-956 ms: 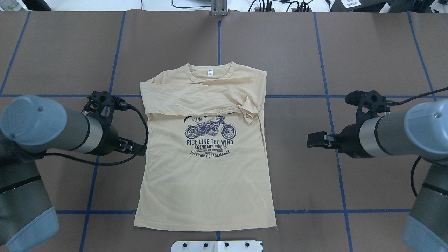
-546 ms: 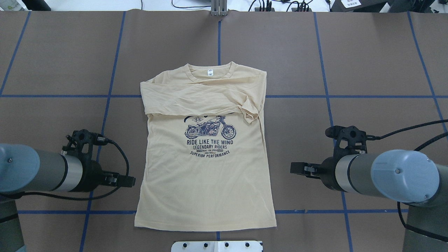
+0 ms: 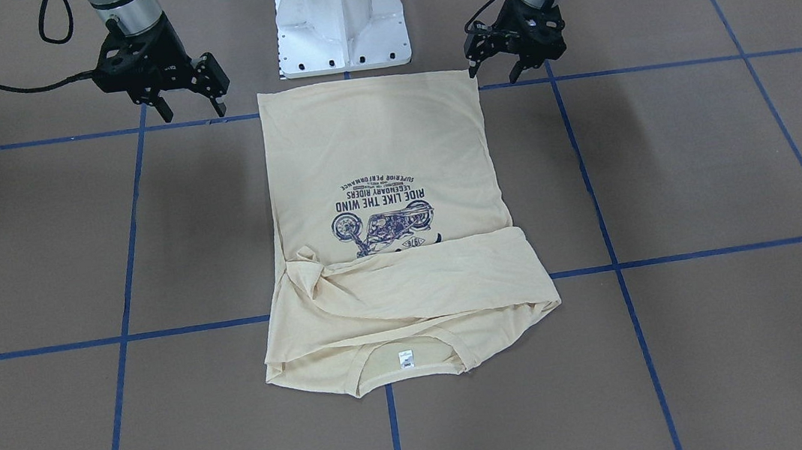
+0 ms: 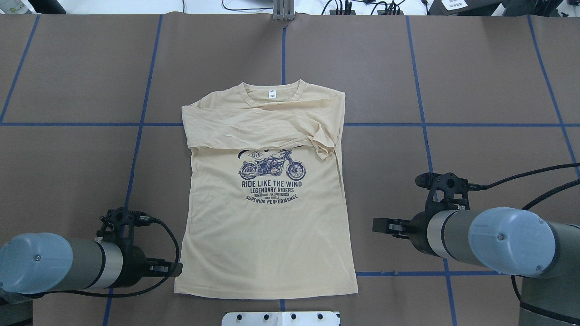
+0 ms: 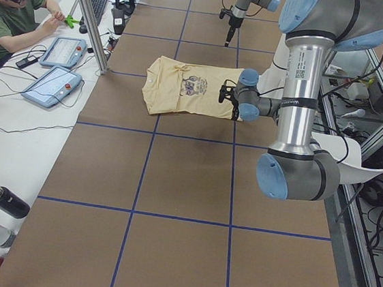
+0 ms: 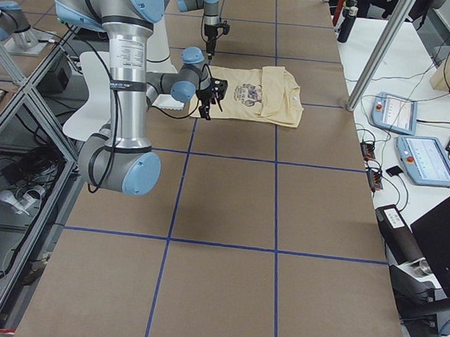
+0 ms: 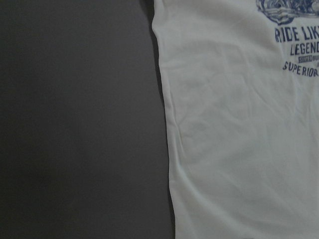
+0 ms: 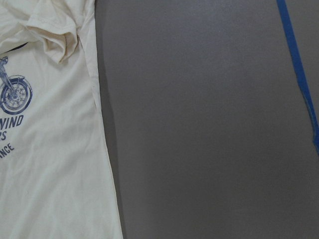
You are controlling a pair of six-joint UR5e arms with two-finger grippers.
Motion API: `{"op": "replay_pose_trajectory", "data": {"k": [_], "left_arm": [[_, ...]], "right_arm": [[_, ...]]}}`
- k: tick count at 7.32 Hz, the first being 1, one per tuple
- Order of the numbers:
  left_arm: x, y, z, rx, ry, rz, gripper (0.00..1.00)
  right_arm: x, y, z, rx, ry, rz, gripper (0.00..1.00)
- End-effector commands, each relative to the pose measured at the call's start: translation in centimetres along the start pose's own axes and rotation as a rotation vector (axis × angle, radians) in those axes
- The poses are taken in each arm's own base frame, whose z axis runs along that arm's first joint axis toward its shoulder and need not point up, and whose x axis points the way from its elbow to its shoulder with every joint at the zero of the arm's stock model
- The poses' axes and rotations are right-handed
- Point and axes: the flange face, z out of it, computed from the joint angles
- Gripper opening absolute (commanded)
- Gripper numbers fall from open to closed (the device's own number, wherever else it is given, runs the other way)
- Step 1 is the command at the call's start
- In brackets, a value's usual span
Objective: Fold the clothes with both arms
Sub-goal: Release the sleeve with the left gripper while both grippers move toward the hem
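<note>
T-shirt (image 4: 267,235) notes, working outward from the tools. The left end effector (image 4: 174,269) is hovering just beside the near-left hem corner, fingers spread and gripping nothing. The right end effector (image 4: 380,225) is also gaping and empty, hanging off the shirt's right edge, a little apart from the cloth. We are reading this flanking as a setup for the left end effector taking its hem (image 4: 267,293) corner alone. The shirt is lying flat and print-up mid-counter (image 4: 476,81), with its collar (image 4: 272,88) pointing away from the robot. The sleeves (image 4: 253,129) are lying across the chest, so the body is forming a rough rectangle. We are judging it ready for a hem-to-collar fold.
</note>
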Motion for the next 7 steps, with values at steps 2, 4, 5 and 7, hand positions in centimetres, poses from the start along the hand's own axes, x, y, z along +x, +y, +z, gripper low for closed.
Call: {"op": "replay_pose_trajectory", "data": {"k": [2, 4, 5, 7], "left_arm": [[0.6, 0.9, 1.5, -0.028, -0.007, 0.006, 0.36], [0.2, 0.9, 2.1, -0.032, -0.019, -0.043, 0.35], [0.2, 1.0, 2.1, -0.033, -0.019, -0.053, 0.35], [0.2, 1.0, 2.2, -0.035, -0.019, -0.062, 0.35]], "right_arm": [[-0.1, 0.1, 0.0, 0.002, 0.000, -0.002, 1.00], [0.0, 0.1, 0.2, 0.002, 0.003, -0.002, 1.00], [0.0, 0.2, 0.2, 0.001, 0.003, -0.003, 1.00], [0.0, 0.3, 0.2, -0.002, 0.003, -0.004, 1.00]]}}
